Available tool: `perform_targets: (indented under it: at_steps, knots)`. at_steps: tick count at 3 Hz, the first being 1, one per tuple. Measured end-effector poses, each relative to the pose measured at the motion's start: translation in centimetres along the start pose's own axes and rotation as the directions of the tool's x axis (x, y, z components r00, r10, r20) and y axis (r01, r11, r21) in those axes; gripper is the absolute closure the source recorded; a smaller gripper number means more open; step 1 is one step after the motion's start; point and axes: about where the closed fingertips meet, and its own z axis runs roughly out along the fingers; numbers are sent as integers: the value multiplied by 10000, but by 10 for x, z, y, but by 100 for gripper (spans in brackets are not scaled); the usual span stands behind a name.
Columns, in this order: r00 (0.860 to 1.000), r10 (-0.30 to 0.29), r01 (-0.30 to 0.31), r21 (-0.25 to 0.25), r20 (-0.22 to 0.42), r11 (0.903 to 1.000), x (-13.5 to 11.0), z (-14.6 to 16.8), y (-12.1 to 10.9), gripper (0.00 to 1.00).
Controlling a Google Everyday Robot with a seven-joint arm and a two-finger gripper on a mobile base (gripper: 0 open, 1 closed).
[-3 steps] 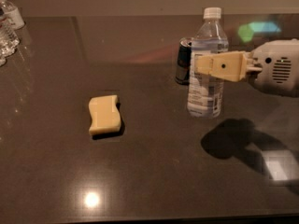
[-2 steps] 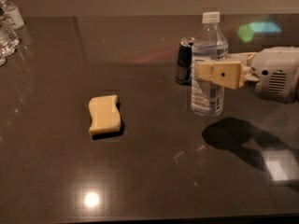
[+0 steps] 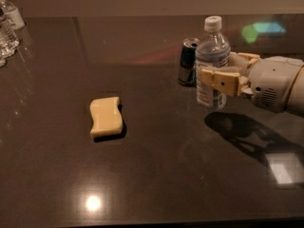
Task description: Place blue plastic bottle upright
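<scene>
The bottle [image 3: 213,49] stands straight up with its white cap on top, at the right side of the dark tabletop [image 3: 166,175]. The gripper [image 3: 217,71] comes in from the right. Its fingers [image 3: 219,82] hold the bottle around the middle, one in front and one behind. I cannot tell if the bottle's bottom touches the tabletop. A can [image 3: 188,63] stands just behind it on the left. A sponge [image 3: 106,117] lies well away to the left. Some small bottles [image 3: 8,27] stand in the far left corner.
</scene>
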Motion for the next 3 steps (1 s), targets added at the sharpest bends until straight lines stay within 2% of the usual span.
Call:
perform_targets:
  at_steps: [1, 2, 3]
  knots:
    - [9995, -198, 186, -491, -230, 9986, -7, 0, 13, 100]
    - [9992, 41, -81, -1005, -396, 9949, -11, -5, 25, 100]
    - [9960, 495, -600, -1472, -743, 9873, -14, -13, 34, 100]
